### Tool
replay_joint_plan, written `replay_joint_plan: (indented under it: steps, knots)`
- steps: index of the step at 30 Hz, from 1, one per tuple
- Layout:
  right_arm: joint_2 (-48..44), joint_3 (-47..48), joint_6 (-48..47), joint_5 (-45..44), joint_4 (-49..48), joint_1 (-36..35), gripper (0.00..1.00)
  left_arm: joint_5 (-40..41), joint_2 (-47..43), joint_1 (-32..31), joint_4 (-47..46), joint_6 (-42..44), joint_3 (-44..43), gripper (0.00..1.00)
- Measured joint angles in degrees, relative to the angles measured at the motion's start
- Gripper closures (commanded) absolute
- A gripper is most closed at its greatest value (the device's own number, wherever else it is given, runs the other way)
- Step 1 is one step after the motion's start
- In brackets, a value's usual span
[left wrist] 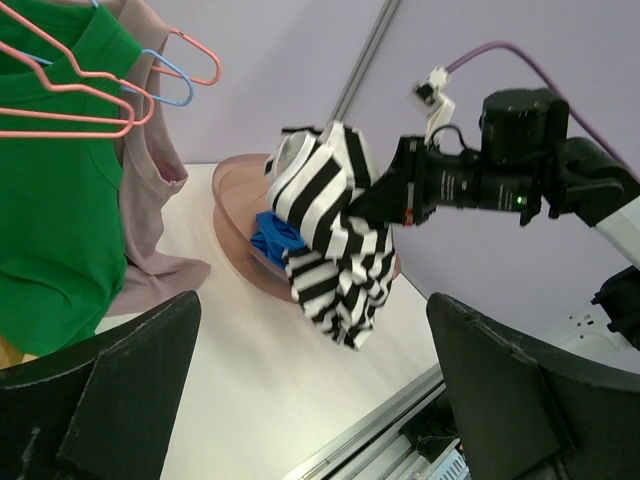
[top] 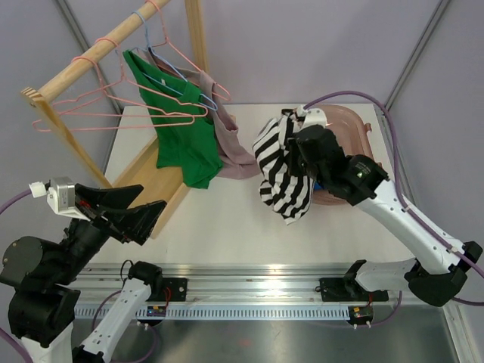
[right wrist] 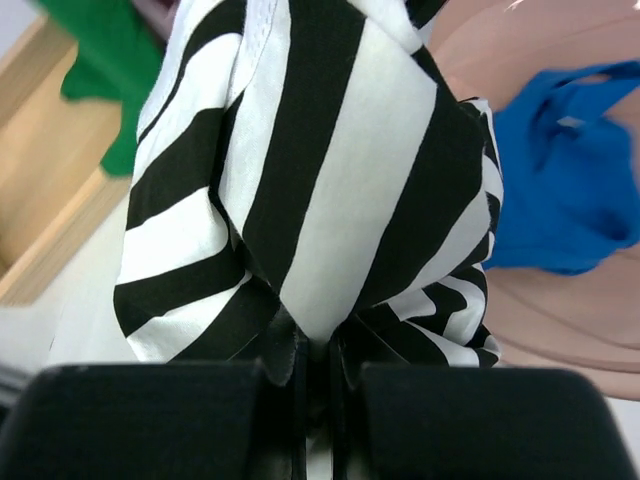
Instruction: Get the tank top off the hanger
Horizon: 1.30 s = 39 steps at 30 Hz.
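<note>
The black-and-white striped tank top (top: 283,170) hangs free of any hanger, bunched in my right gripper (top: 306,147) above the table beside the pink basin (top: 352,125). In the right wrist view the fingers are shut tight on a fold of the striped tank top (right wrist: 310,180), the right gripper (right wrist: 315,365) pinching it. In the left wrist view the tank top (left wrist: 335,240) dangles over the basin's near rim. My left gripper (top: 144,215) is open and empty, high at the left, well apart from the cloth.
A wooden rack (top: 98,53) at the back left carries pink hangers (top: 83,102), a green shirt (top: 181,136) and a mauve garment (top: 231,144). A blue cloth (right wrist: 560,190) lies in the basin. The rack's wooden base (top: 155,181) is on the table's left.
</note>
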State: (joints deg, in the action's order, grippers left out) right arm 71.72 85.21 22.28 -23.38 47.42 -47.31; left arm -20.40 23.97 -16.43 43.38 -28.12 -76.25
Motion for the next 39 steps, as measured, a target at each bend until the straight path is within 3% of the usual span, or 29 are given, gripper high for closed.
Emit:
replay_joint_plan:
  steps: [7,13,14,17,19,23,27,39]
  knots:
    - [3.9,10.4,-6.1,-3.4,1.8,11.6,1.0,-0.4,1.8,0.0,-1.0,-1.8,-2.9,0.01]
    - [11.5,12.4,-9.1,-2.9,-1.7,24.5,1.0,1.2,6.2,0.0,-1.3,-3.4,-8.5,0.01]
    - [13.4,12.5,-9.5,-2.8,-2.4,26.2,0.87,1.7,7.6,0.0,-1.5,-3.6,-9.7,0.01]
    - [19.4,13.2,-10.2,-2.1,-3.3,29.3,0.26,3.2,11.5,0.1,-1.5,-4.0,-12.4,0.01]
    - [22.7,13.9,-10.8,-2.1,-3.3,29.9,0.01,4.3,14.4,0.2,-1.4,-4.5,-14.4,0.01]
    - [25.6,14.2,-10.5,-1.9,-2.6,30.0,0.0,7.1,20.6,0.2,-1.3,-4.9,-18.1,0.01]
    - [22.9,12.5,-9.1,0.6,-3.5,30.0,0.01,10.6,25.9,0.2,-0.3,-5.0,-22.4,0.01]
    - [-10.8,-15.4,-0.7,27.2,-14.1,30.0,0.02,20.4,43.6,-0.9,1.2,-4.9,-40.6,0.05]
